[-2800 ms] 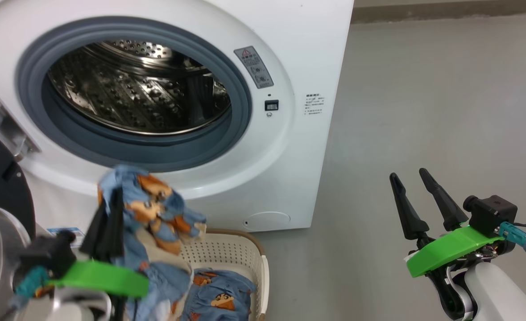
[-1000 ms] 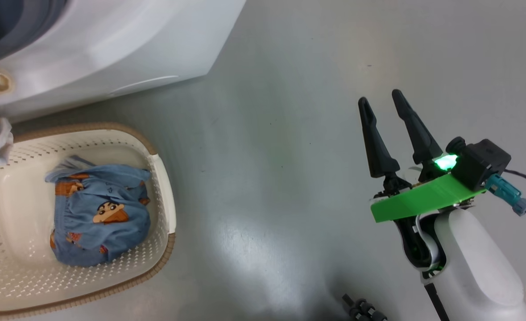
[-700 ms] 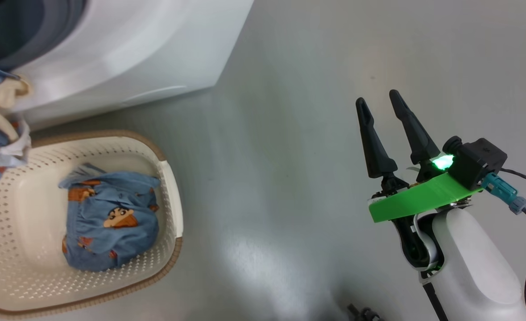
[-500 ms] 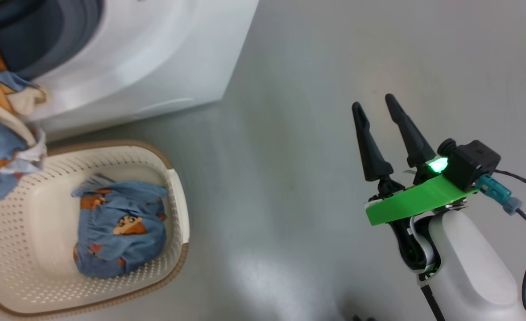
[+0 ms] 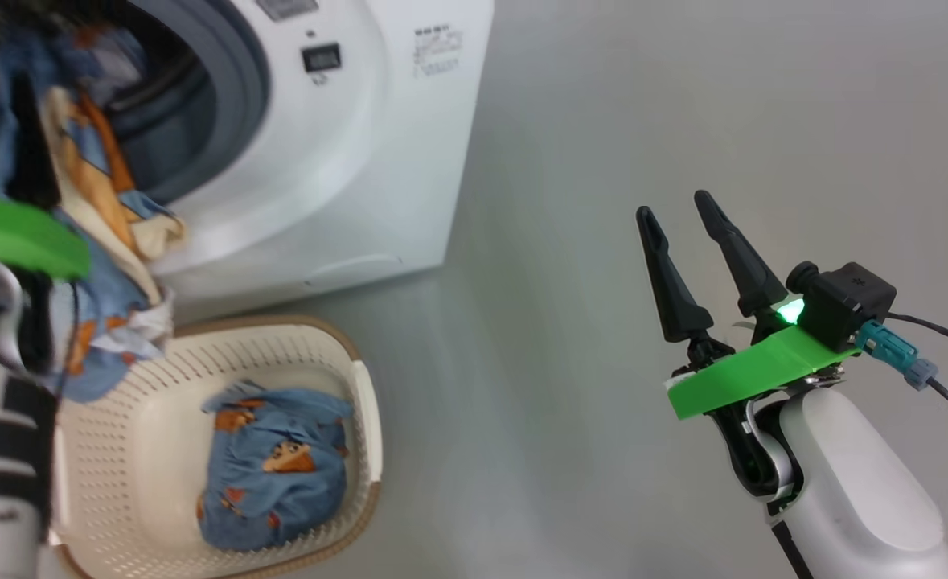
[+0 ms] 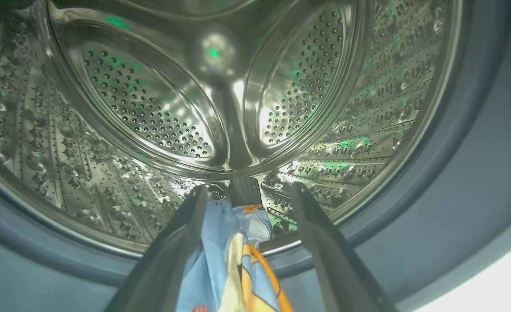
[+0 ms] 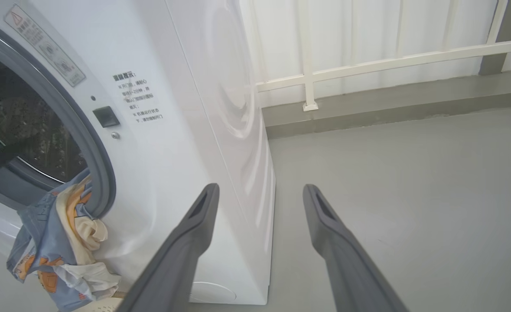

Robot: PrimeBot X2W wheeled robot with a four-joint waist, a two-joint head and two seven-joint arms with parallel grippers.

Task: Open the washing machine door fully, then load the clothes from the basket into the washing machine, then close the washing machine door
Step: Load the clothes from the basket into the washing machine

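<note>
**A:** Since the earlier view the left gripper (image 6: 248, 189) has carried its clothes (image 6: 225, 264) from over the basket (image 5: 224, 354) to the mouth of the washing machine (image 5: 361, 161).

**B:** Gripped?

**A:** The fingers stand wide. Cloth lies between them, against one finger (the rest hangs out over the rubber ring (image 7: 101, 173)).

**B:** And the right gripper (image 5: 672, 203)?

**A:** Spread wide, nothing in it, above the floor (image 5: 570, 402). One blue piece (image 5: 272, 474) lies in the basket.
</note>
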